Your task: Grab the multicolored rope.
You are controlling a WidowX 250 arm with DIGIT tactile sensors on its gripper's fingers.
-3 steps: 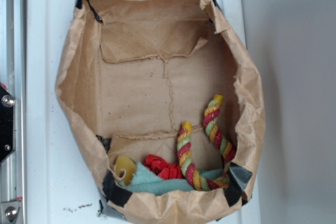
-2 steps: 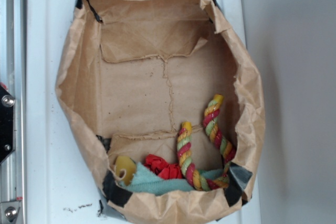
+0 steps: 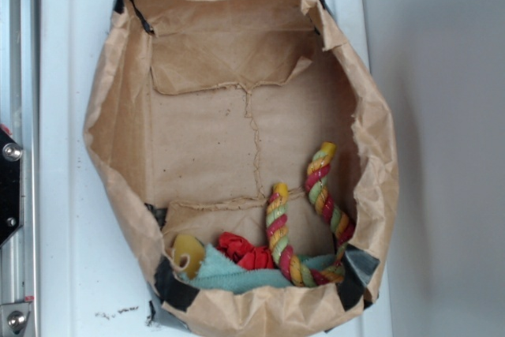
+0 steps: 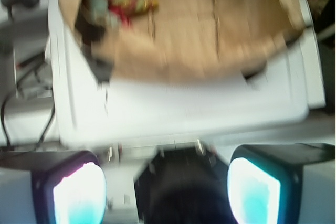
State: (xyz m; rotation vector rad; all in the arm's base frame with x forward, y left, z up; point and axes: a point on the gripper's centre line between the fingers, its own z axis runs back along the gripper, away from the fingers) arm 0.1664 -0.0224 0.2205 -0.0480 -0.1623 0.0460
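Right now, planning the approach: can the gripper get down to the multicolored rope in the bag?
Probably yes: the paper bag is open on top, nothing covers the multicolored rope, and the gripper is open.

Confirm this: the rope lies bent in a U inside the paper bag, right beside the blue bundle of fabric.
Yes: there is a blue bundle right beside the rope, as the exterior view shows. The rope does lie bent in a U inside the paper bag.

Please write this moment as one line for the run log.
gripper: open, empty, outside bag | multicolored rope: U-shaped in paper bag, beside red cloth | grasp: not yet
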